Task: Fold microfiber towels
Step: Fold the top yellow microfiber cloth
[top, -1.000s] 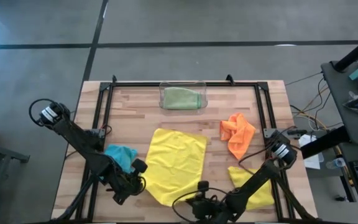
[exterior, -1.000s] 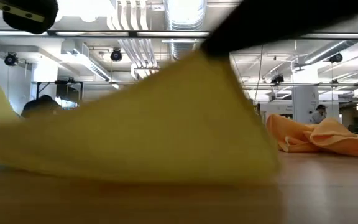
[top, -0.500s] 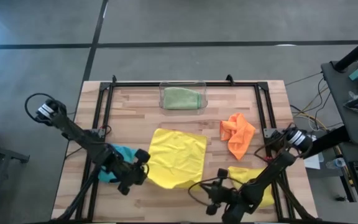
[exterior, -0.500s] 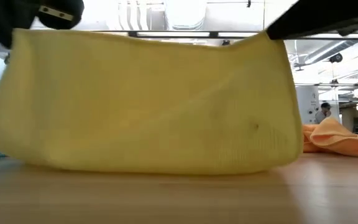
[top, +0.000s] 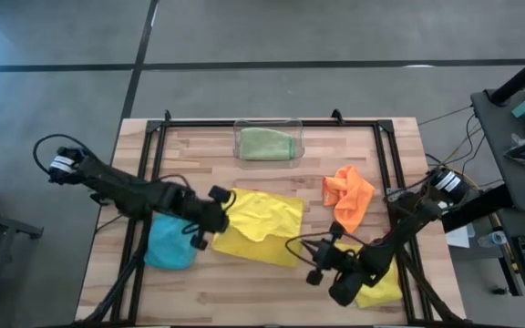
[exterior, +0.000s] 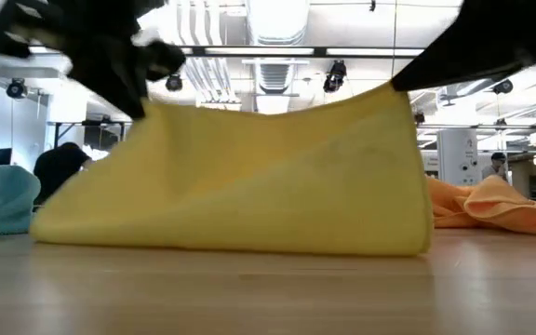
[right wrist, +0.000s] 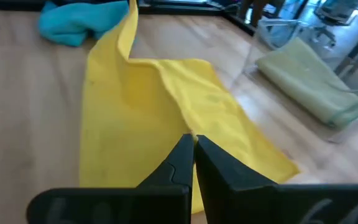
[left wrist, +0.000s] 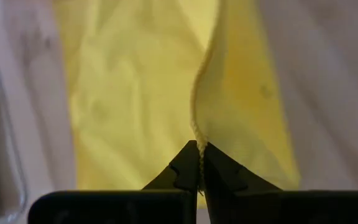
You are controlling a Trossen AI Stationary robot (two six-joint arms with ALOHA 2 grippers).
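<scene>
**A:** Above the wooden table (top: 199, 282), we see both arms at work on one yellow towel (top: 262, 223) lying at mid-table. The left gripper (top: 219, 202) has its fingers pressed together on the towel's edge at one corner; the right gripper (top: 315, 260) is pinched on the opposite corner, on the side nearer the arms' bases.

**B:** We confirm that from the wrists. In the left wrist view the two dark fingers (left wrist: 188, 168) meet on a thin raised hem of the yellow towel (left wrist: 135, 93). In the right wrist view the fingers (right wrist: 182, 158) clamp the towel's edge (right wrist: 166, 106) as well.

**A:** From table height, we see the yellow towel (exterior: 249, 186) lifted at both upper corners and sagging between them, its lower fold resting on the wood.

**B:** And the other cloths, as we see them: the light blue towel (top: 169, 244) lies bunched just beside the left arm, the orange towel (top: 347, 196) is crumpled toward the right edge, and a second yellow towel (top: 381, 282) sits partly under the right arm.

**A:** The pale green towel (top: 267, 144) rests folded inside the clear plastic bin (top: 297, 128) at the far side of the table, well apart from both grippers.
</scene>
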